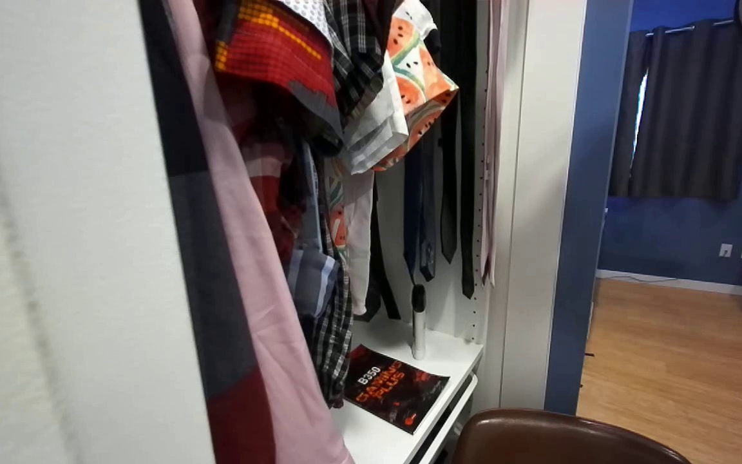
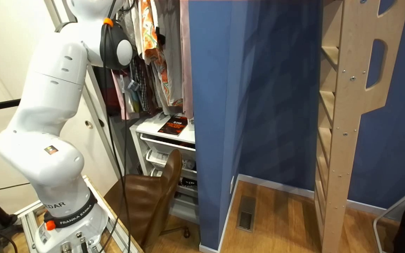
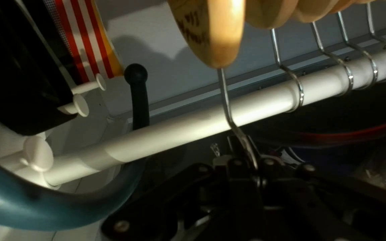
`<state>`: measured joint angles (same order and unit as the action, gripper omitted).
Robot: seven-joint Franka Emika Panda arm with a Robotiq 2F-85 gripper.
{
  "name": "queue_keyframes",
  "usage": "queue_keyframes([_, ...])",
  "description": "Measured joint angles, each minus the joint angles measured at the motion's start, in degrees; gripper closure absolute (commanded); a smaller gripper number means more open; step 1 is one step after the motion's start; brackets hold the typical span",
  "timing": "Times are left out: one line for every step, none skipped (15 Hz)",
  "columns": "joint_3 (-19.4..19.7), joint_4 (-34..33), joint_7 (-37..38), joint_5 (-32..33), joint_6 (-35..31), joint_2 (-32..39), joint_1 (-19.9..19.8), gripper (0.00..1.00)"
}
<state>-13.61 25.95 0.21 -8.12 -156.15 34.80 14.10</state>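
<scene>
In the wrist view, my gripper (image 3: pixel 244 142) is shut on the metal hook (image 3: pixel 227 108) of a wooden hanger (image 3: pixel 224 38). The hook runs down between the dark fingers, and its end is hidden there. The hook crosses in front of a white rod (image 3: pixel 179 132); I cannot tell whether it rests on it. Several other hanger hooks (image 3: pixel 338 62) hang on the rod to the right. In both exterior views the gripper is hidden or cannot be made out. The white arm (image 2: pixel 58 95) reaches up toward the hanging clothes (image 2: pixel 153 52), which also show in an exterior view (image 1: pixel 422 84).
A teal curved tube (image 3: pixel 62 209) with a black ball end and white pegs (image 3: pixel 39 154) are left of the gripper. A white shelf (image 1: pixel 448 348) holds a black booklet (image 1: pixel 397 386) and a white upright object (image 1: pixel 418 332). A brown chair (image 2: pixel 142 196) stands before the closet by a blue wall (image 2: pixel 209 105).
</scene>
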Motion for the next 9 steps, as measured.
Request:
queue_keyframes([0.1,0.0,0.0,0.0,1.2,-0.6,-0.1,0.98])
queue_keyframes([0.3,0.0,0.0,0.0,2.7,-1.2,-0.3,0.98])
queue_keyframes([0.6,0.0,0.1,0.0,4.6,-1.5,-0.5,0.98])
queue_keyframes([1.0,0.0,0.2,0.0,6.4,-1.8,-0.7,0.98])
queue_keyframes([1.4,0.0,0.4,0.0,8.3,-2.1,-1.1,0.98])
queue_keyframes([1.8,0.0,0.5,0.0,10.0,-2.4,-1.4,0.98])
queue_keyframes([2.2,0.0,0.7,0.0,11.7,-2.6,-1.9,0.98])
queue_keyframes([2.5,0.0,0.9,0.0,13.4,-2.8,-2.3,0.99])
queue_keyframes([2.6,0.0,1.2,0.0,15.0,-3.0,-2.8,0.99])
